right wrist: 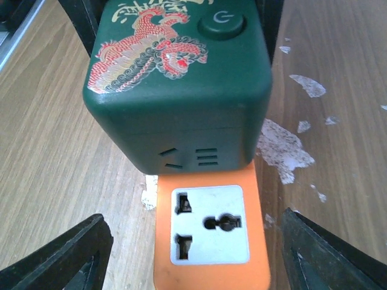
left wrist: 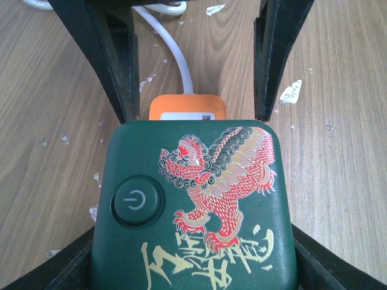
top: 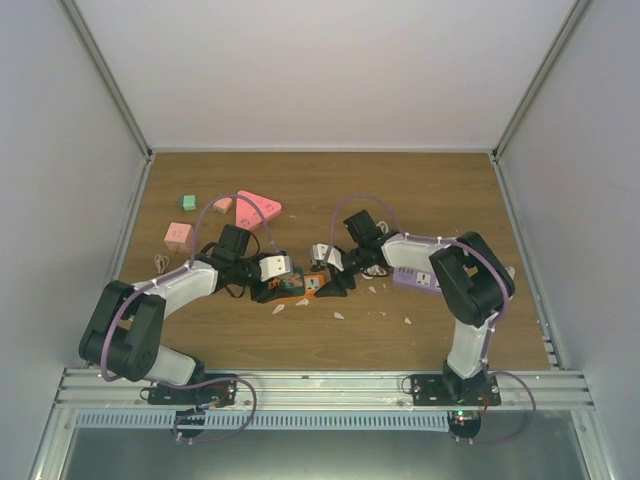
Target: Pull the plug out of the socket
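Note:
The dark green plug cube [left wrist: 193, 199] with a red dragon print and a power button sits plugged into the short orange socket [right wrist: 208, 241]. One free white outlet face shows on the socket. A white cord [left wrist: 181, 60] leaves the socket's far end. My left gripper [left wrist: 193, 241] has its fingers [left wrist: 54, 269] pressed against both sides of the plug. My right gripper [right wrist: 196, 241] is open, and its fingers [right wrist: 78, 260] straddle the socket with gaps on both sides. In the top view the left gripper [top: 270, 290] and the right gripper [top: 335, 282] meet over the socket [top: 303, 287].
A purple power strip [top: 415, 278] lies under the right arm. Pink blocks [top: 258, 207] [top: 178, 235], a green block [top: 187, 202] and a tan block [top: 222, 204] lie at the back left. White flecks [right wrist: 281, 148] litter the wooden table.

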Action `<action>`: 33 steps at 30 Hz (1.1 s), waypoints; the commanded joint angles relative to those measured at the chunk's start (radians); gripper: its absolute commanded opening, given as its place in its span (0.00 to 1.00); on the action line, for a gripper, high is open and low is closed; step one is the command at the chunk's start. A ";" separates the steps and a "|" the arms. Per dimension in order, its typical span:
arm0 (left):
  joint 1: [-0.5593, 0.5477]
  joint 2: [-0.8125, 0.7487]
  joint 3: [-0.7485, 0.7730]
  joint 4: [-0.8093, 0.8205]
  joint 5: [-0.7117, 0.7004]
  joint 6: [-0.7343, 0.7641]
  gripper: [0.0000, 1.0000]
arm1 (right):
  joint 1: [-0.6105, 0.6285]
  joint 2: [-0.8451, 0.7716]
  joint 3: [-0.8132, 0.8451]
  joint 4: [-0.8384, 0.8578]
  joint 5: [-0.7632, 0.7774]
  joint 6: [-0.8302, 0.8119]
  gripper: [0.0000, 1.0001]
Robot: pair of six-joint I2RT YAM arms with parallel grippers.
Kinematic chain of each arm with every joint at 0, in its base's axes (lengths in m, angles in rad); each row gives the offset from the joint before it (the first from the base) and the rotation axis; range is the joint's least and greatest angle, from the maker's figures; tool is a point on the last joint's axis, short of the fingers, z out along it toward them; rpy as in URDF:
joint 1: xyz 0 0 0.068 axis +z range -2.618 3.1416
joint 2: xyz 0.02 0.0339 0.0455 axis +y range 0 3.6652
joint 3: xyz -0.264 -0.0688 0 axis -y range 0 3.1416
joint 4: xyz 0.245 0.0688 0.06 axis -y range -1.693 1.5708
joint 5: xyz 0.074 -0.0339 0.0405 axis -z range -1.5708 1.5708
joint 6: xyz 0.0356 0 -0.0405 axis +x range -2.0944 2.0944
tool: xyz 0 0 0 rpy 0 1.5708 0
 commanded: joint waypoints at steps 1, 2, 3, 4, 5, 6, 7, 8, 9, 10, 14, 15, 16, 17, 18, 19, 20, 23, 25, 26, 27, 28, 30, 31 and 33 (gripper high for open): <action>0.009 -0.038 -0.021 0.056 0.043 -0.013 0.49 | 0.030 0.039 -0.017 0.072 0.013 0.031 0.76; 0.009 -0.039 -0.022 0.058 0.042 -0.018 0.49 | 0.032 0.045 -0.019 0.081 0.022 0.033 0.76; 0.009 -0.040 -0.022 0.060 0.041 -0.024 0.48 | 0.034 0.055 -0.019 0.086 0.028 0.033 0.76; 0.009 -0.043 -0.023 0.062 0.043 -0.028 0.48 | 0.036 0.064 -0.018 0.086 0.030 0.033 0.75; 0.009 -0.045 -0.025 0.065 0.043 -0.029 0.48 | 0.037 0.073 -0.016 0.086 0.031 0.033 0.74; 0.009 -0.047 -0.026 0.070 0.045 -0.030 0.48 | 0.039 0.079 -0.016 0.086 0.033 0.033 0.73; 0.009 -0.048 -0.028 0.075 0.045 -0.032 0.48 | 0.041 0.086 -0.015 0.090 0.038 0.035 0.72; 0.009 -0.048 -0.030 0.077 0.046 -0.032 0.48 | 0.044 0.089 -0.016 0.093 0.041 0.036 0.71; 0.009 -0.048 -0.032 0.078 0.049 -0.032 0.47 | 0.046 0.091 -0.016 0.095 0.045 0.037 0.69; 0.008 -0.048 -0.032 0.080 0.051 -0.033 0.47 | 0.049 0.094 -0.016 0.097 0.049 0.040 0.67; 0.011 -0.044 -0.029 0.080 0.075 -0.043 0.47 | 0.051 0.113 -0.006 0.094 0.056 0.048 0.57; 0.012 -0.042 -0.027 0.077 0.086 -0.045 0.47 | 0.053 0.118 -0.004 0.094 0.056 0.049 0.53; 0.015 -0.040 -0.023 0.073 0.101 -0.048 0.47 | 0.052 0.122 -0.004 0.094 0.057 0.050 0.48; 0.015 -0.039 -0.019 0.065 0.114 -0.051 0.47 | 0.052 0.126 -0.003 0.093 0.060 0.049 0.45; 0.017 -0.041 -0.013 0.060 0.129 -0.054 0.46 | 0.052 0.128 -0.003 0.094 0.065 0.049 0.42; 0.019 -0.042 -0.005 0.052 0.142 -0.057 0.46 | 0.052 0.130 -0.003 0.094 0.071 0.047 0.40; 0.021 -0.042 0.001 0.042 0.156 -0.060 0.46 | 0.052 0.132 -0.004 0.094 0.076 0.046 0.37; 0.029 -0.045 0.024 0.009 0.189 -0.059 0.46 | 0.052 0.136 -0.005 0.098 0.089 0.043 0.29; 0.030 -0.048 0.031 -0.007 0.191 -0.055 0.46 | 0.052 0.139 -0.006 0.101 0.099 0.044 0.25; 0.030 -0.051 0.032 -0.010 0.187 -0.052 0.46 | 0.052 0.142 -0.005 0.102 0.103 0.045 0.23; 0.030 -0.056 0.029 -0.009 0.178 -0.046 0.46 | 0.052 0.143 -0.004 0.101 0.107 0.046 0.22; 0.031 -0.060 0.025 -0.006 0.170 -0.041 0.45 | 0.052 0.145 -0.002 0.099 0.109 0.048 0.20; 0.028 -0.075 0.014 -0.001 0.157 -0.029 0.45 | 0.052 0.151 0.004 0.094 0.111 0.051 0.16; 0.021 -0.087 0.006 0.007 0.145 -0.022 0.45 | 0.051 0.157 0.009 0.091 0.112 0.052 0.14; 0.004 -0.118 -0.024 0.033 0.099 -0.010 0.45 | 0.052 0.165 0.014 0.087 0.115 0.058 0.12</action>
